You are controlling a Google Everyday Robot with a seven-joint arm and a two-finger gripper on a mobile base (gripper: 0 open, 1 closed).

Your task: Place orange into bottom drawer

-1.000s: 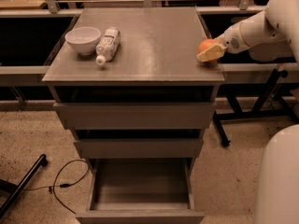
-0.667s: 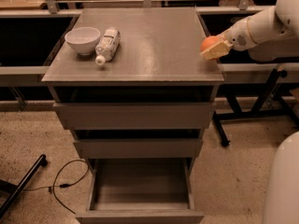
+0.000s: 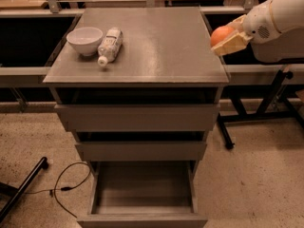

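The orange (image 3: pixel 221 33) is held in my gripper (image 3: pixel 227 38), lifted just above the right edge of the grey cabinet's top. Tan fingers (image 3: pixel 231 43) wrap its lower right side, shut on the fruit. The white arm reaches in from the upper right. Far below, the bottom drawer (image 3: pixel 142 213) stands pulled out, its shallow grey tray showing nothing inside. The two drawers above it are slightly ajar.
A white bowl (image 3: pixel 85 40) and a plastic bottle (image 3: pixel 109 45) lying on its side sit on the cabinet top (image 3: pixel 156 46) at the left. A black cable (image 3: pixel 66 186) and a black stand leg (image 3: pixel 21 191) lie on the floor at left. A black frame leg (image 3: pixel 247 115) stands right of the cabinet.
The gripper has risen with the orange and shifted slightly right, off the cabinet top's right edge. Bowl, bottle and drawers have not moved.
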